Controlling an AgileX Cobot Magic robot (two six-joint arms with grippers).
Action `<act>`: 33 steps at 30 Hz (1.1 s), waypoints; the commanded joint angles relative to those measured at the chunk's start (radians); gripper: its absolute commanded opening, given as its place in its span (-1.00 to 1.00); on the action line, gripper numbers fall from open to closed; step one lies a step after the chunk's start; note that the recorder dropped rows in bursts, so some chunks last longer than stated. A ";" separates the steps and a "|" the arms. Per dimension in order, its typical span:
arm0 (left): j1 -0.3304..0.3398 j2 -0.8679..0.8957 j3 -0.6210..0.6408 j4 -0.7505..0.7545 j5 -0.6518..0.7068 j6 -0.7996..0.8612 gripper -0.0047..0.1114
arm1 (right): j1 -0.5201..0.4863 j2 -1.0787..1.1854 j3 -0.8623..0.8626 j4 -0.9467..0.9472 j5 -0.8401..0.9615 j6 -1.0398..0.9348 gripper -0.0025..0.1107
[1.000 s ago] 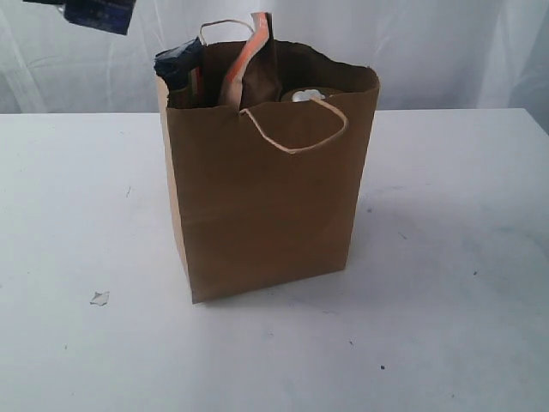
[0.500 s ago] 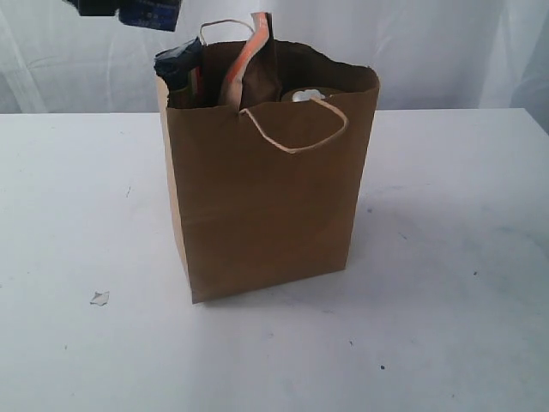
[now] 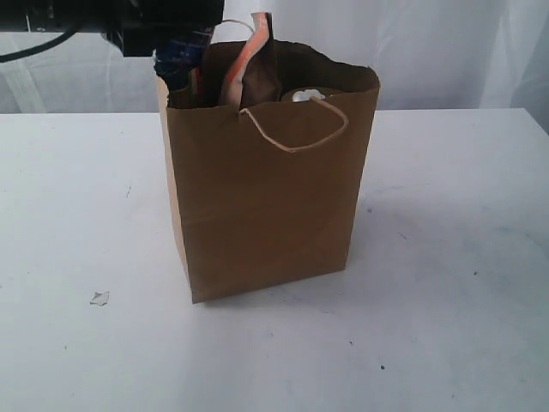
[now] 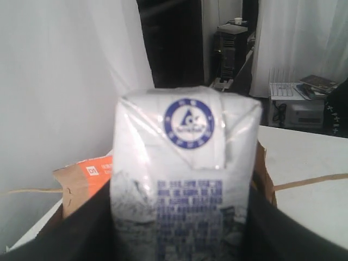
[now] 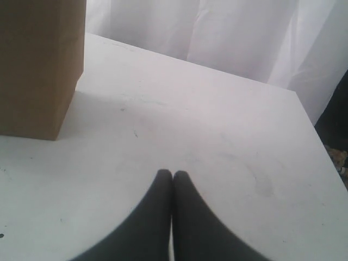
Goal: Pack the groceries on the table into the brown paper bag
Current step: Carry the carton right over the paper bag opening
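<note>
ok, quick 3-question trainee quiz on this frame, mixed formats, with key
1. True or false: the right end effector is shut and empty.
2. What does the left end effector hold? A) can B) carton C) jar
3. Fill in: the held item hangs over the open top of the ___.
Key: 1 true. 2 B. 3 bag.
</note>
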 commanded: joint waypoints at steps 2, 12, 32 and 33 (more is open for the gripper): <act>-0.004 0.023 0.000 -0.075 0.052 0.025 -0.92 | -0.006 -0.007 0.006 -0.003 -0.006 0.005 -0.96; -0.004 0.041 0.000 -0.081 0.052 0.052 -0.92 | -0.006 -0.007 0.006 -0.003 -0.006 0.005 -0.96; -0.007 0.104 0.000 -0.114 0.130 0.159 -0.89 | -0.006 -0.007 0.006 -0.003 -0.006 0.005 -0.96; -0.007 0.104 0.000 -0.114 0.130 0.159 -0.84 | -0.006 -0.007 0.006 -0.003 -0.006 0.005 -0.96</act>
